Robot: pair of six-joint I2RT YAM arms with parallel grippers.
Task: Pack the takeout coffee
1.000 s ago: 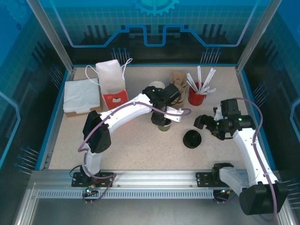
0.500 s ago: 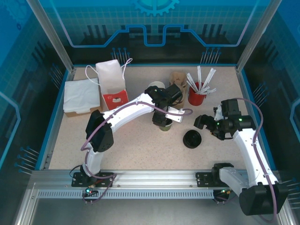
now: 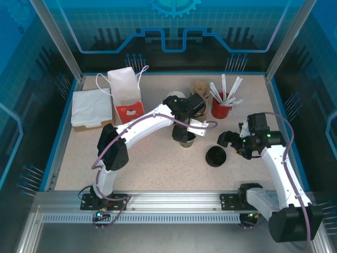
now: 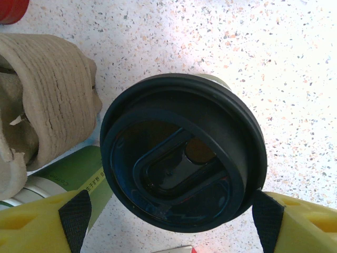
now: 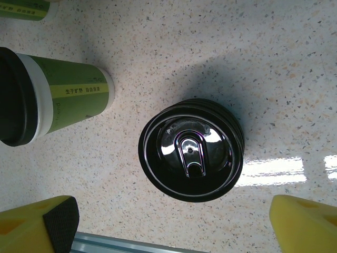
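In the middle of the top view, the left gripper (image 4: 172,219) is spread around the lidded coffee cup (image 4: 181,171). The right gripper (image 5: 176,226), also spread, hangs over the stack of black lids (image 5: 190,147).

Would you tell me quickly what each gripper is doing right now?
Left gripper: open, fingers either side of the coffee.
Right gripper: open, holding nothing.

A: Bright overhead light. The speckled cream tabletop (image 4: 295,63) bleaches almost white in the left wrist view, while the black-lidded yellow-green paper coffee cup (image 4: 181,174) reads murky.
B: Right wrist: a white glare streak beside the stack of round black plastic lids (image 5: 190,149), soft shadow above it.
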